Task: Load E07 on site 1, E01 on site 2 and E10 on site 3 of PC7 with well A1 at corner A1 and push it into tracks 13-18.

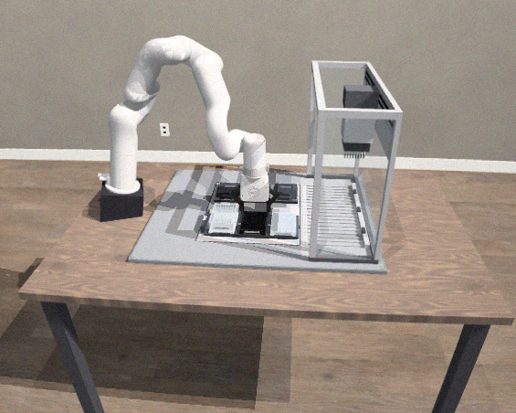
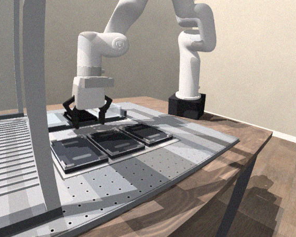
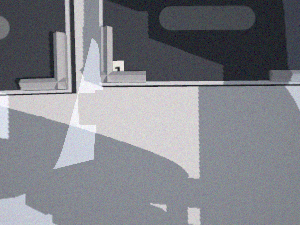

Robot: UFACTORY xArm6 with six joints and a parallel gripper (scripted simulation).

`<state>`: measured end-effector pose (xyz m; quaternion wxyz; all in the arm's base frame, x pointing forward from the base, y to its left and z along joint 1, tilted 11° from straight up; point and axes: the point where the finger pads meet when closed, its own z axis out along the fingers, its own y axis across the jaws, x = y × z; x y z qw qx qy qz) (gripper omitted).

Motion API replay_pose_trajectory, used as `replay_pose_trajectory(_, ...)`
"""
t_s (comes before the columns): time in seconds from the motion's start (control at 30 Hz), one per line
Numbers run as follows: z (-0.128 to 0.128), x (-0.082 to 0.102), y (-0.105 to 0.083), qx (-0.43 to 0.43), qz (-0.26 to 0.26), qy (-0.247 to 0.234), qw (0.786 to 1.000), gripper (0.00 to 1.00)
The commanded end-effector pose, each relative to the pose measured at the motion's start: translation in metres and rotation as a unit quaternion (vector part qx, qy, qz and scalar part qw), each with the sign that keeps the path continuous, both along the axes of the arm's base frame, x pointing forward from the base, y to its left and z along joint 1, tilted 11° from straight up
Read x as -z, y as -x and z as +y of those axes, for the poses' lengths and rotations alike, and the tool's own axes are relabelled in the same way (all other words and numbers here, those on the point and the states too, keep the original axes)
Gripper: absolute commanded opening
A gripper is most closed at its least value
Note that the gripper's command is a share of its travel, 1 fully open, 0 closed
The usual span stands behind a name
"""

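Pushing carrier toward front with black two-finger gripper (image 2: 88, 119) spread wide, gripping nothing, down between nest row and carrier; dark three-site plate carrier (image 2: 113, 142) lying loaded on grey perforated apron (image 2: 147, 168), outside ribbed loading rails (image 2: 8, 147).

The arm's wrist (image 1: 254, 183) hides the middle of the row of nests behind it in the top view. The side view's left edge cuts off the frame (image 2: 37, 78). The close view shows only corners of dark trays (image 3: 210, 44); the claw itself is out of frame there.
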<state>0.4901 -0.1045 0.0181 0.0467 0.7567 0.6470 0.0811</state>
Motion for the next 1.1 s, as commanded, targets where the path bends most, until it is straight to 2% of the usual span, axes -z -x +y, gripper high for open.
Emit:
replay_pose_trajectory(0.0, -0.003, -0.001, -0.001, 0.000, -0.002, 0.000, 1.000, 1.00)
replay_pose_trajectory(1.07, -0.017, 0.000, 0.001, 0.000, -0.002, 0.000, 1.000, 1.00)
